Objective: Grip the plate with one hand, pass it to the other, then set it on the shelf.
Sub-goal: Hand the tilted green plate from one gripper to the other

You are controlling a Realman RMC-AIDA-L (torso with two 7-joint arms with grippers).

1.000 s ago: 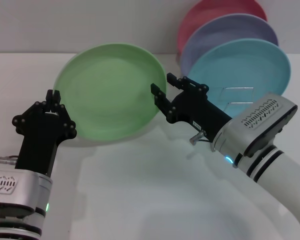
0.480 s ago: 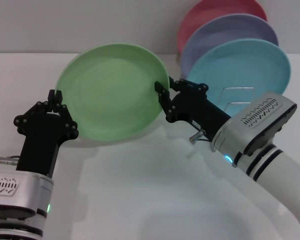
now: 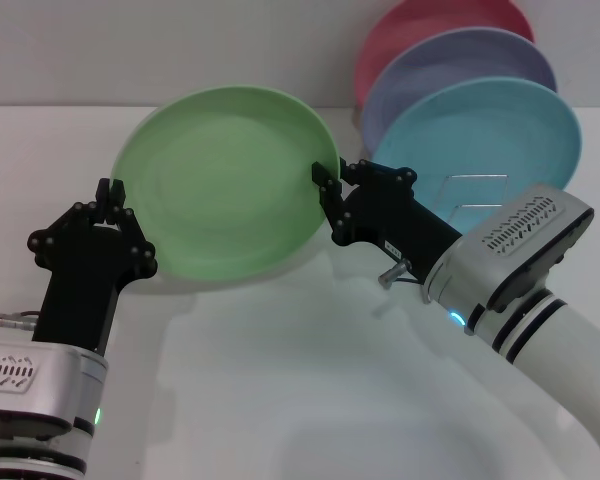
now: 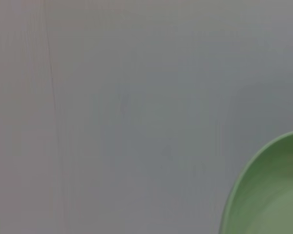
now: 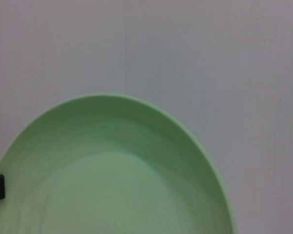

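Green, round and matte, the shallow-rimmed plate (image 3: 225, 180) is held tilted above the white table (image 3: 280, 380), its face turned toward the head camera, between the two black grippers. The left gripper (image 3: 110, 200) meets the plate's left rim and its fingers look pinched together there; how much rim sits inside them is hard to make out, because the fingers themselves cover the contact. The right gripper (image 3: 330, 178) is at the plate's right rim with one fingertip over the front of the edge; its other finger shows just outside the rim, on the plate's back side, so it appears clamped on the rim.

The left wrist view shows only a curved slice of the plate (image 4: 268, 190), cut off at the frame edge, against a plain grey surface. The right wrist view shows more of the plate (image 5: 112, 175), its lower part cropped, with a small dark piece at one edge that cannot be identified.

Behind the right arm stands the thin silver wire shelf (image 3: 475, 190), mostly hidden; only a few bent wire loops show in front of the light blue plate (image 3: 480, 130). That plate stands upright in the shelf, with a lavender plate (image 3: 460, 60) behind it and a pink plate (image 3: 430, 20) farther back, each partly covered by the one in front. The pink plate's top is cut off.
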